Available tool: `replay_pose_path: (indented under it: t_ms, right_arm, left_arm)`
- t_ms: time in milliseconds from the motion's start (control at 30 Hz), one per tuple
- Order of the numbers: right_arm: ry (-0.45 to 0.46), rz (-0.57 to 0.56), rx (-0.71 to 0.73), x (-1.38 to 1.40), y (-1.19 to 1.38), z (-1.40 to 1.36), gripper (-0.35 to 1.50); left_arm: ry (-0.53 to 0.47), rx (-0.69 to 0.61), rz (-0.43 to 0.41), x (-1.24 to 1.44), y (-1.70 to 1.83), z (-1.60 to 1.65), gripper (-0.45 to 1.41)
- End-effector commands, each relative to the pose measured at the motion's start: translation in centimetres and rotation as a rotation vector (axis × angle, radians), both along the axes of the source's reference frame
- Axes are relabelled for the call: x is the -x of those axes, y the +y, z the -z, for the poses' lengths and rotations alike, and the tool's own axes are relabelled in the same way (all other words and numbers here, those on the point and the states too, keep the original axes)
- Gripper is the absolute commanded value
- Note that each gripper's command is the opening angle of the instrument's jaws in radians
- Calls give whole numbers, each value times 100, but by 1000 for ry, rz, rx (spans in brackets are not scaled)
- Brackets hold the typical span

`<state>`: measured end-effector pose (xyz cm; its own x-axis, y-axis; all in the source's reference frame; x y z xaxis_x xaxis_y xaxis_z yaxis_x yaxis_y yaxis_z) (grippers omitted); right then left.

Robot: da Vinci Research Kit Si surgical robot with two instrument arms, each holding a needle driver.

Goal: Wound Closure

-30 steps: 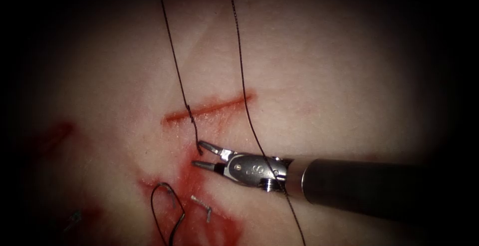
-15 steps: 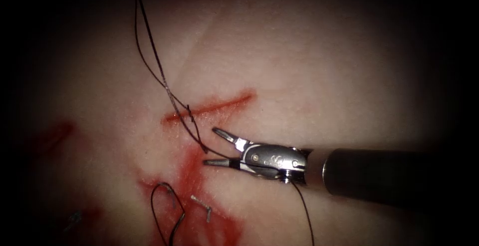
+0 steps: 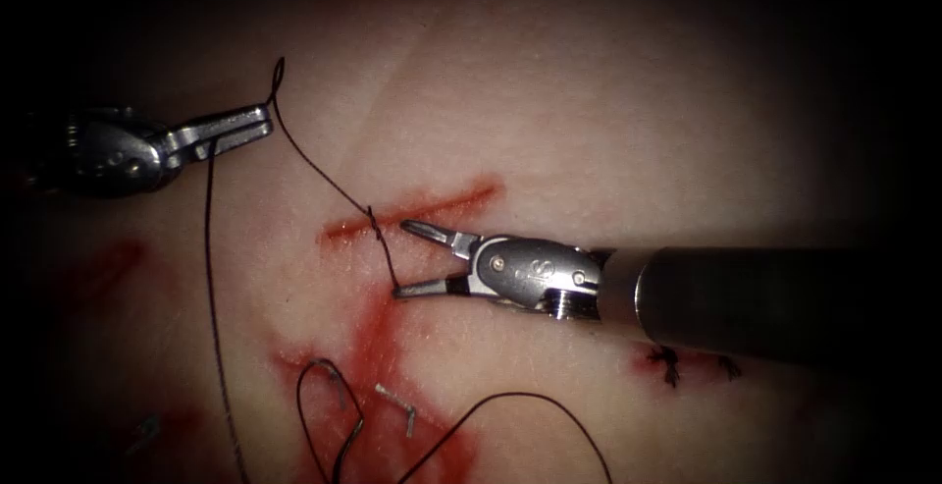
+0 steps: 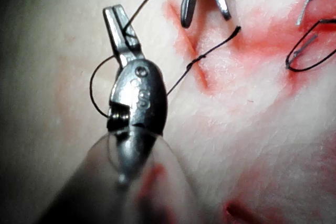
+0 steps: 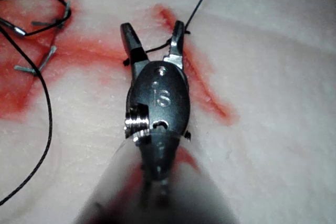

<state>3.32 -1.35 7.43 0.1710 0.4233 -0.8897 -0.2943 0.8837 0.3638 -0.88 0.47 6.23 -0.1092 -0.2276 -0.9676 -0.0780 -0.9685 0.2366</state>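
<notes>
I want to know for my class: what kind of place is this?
Probably a practice bench for robot stitching. Two metal tools work over a slab of tissue with a red cut: the left tool grips thread, the right tool is open.

An engraved "S" is showing on the rounded silver metal wrist housing of the right arm's tool, just behind its jaws. A similar "S" is appearing on the left arm's silver tool housing.
</notes>
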Motion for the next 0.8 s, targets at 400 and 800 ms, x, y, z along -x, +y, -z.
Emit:
replay_pose_path:
  t_ms: [400,800]
  right_arm:
    - [64,66,1,-78,26,-17,-20]
    - [293,55,-97,-106,74,-13,-35]
  left_arm:
    - [27,-115,-93,22,-64,-52,-45]
    - [56,-201,-139,32,-72,-95,-45]
